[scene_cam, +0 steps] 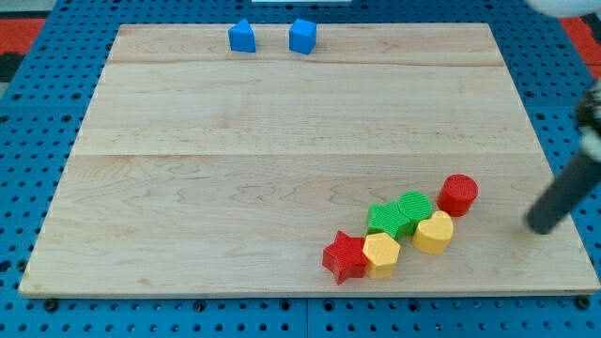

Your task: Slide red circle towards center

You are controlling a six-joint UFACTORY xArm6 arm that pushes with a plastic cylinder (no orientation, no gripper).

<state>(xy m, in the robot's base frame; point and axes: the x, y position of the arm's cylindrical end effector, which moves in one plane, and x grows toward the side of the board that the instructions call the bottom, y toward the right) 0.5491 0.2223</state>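
red circle: red round plastic block [458, 193], near my tip's left, apart
my tip: dark rod end [538, 226], bare, grasping nothing, touching no block
neighbours: yellow heart block [433, 232], green blocks [402, 213], left of red circle
board: wooden [282, 141]

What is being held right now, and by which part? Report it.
Nothing is held. My tip stands free on the board, to the view's right of the red circle, with a gap between them, touching no block.
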